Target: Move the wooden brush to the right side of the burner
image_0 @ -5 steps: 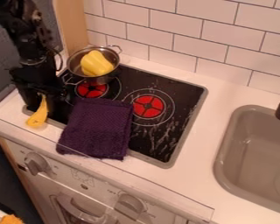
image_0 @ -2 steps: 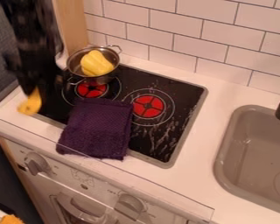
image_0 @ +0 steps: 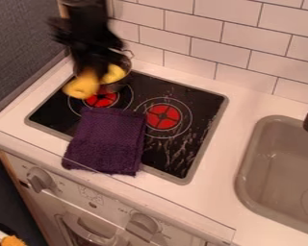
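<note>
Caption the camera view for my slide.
End effector holding the wooden brush over the stovetop, near the pot and purple cloth.

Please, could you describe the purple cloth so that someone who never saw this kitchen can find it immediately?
Find the black stovetop, left of the sink in the picture. The purple cloth lies over its front edge, partly on the counter. Its dark purple, woven surface sets it apart from the metal pot behind it.

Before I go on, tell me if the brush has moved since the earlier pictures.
Yes: right and toward the tiled wall, from the stovetop's left edge, the brush now near the pot.
</note>
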Motion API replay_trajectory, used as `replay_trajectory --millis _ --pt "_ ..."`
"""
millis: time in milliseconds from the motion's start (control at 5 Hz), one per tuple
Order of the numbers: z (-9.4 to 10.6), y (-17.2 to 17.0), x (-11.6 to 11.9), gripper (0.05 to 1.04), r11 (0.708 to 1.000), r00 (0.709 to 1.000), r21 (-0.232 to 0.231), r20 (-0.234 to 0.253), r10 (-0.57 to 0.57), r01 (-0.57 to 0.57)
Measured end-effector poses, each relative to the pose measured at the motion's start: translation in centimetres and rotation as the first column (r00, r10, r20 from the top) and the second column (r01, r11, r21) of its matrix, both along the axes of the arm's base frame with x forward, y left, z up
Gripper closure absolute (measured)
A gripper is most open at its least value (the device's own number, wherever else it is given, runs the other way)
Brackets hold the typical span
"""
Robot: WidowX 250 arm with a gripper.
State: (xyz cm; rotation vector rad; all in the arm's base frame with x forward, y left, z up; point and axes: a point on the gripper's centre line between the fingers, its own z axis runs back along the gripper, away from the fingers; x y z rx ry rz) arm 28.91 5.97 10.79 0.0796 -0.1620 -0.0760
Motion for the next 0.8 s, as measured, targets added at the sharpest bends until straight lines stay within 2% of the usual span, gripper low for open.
replay_trajectory --millis 200,400,600,800 --pt "-1.7 -4.8 3.0 0.753 0.999 0.997 0.013 -0.062 -0.043 0.044" --pt "-2.1 -9.8 5.1 0.753 0.999 0.998 0.035 -0.053 -0.024 0.026" --pt "-3.7 -11.1 6.3 0.753 0.999 0.996 0.034 -0.079 0.039 -0.036" --pt "-5.4 -11.3 6.7 0.753 0.999 0.995 0.029 -0.093 0.042 -0.039"
